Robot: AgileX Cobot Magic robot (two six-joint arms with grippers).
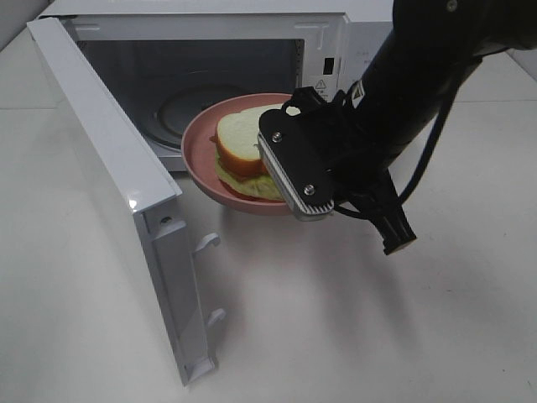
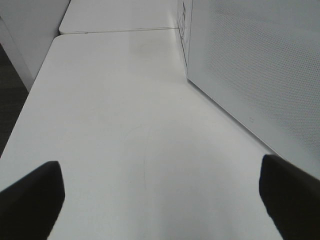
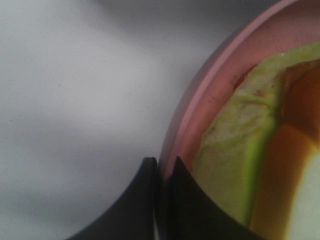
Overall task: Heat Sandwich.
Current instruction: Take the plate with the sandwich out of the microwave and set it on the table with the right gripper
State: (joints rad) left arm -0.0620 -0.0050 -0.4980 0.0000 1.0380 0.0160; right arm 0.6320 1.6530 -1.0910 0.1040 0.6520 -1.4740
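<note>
The sandwich (image 1: 243,151), pale bread over orange and green filling, lies on a round pink plate (image 1: 197,155). The plate hangs off the table right at the open microwave's (image 1: 210,25) mouth. My right gripper (image 3: 161,172) is shut on the plate's rim (image 3: 200,95), with the sandwich's green layer (image 3: 235,155) just beside its fingers. In the exterior view the right arm (image 1: 403,75) and its wrist block hide that grip. My left gripper (image 2: 160,195) stands open and empty over bare table beside the microwave's outer wall (image 2: 260,65); it does not show in the exterior view.
The microwave door (image 1: 109,168) is swung wide open to the left, its latch hooks (image 1: 210,243) pointing toward the plate. A dark turntable (image 1: 185,105) lies inside the cavity. White table (image 1: 336,336) stretches in front.
</note>
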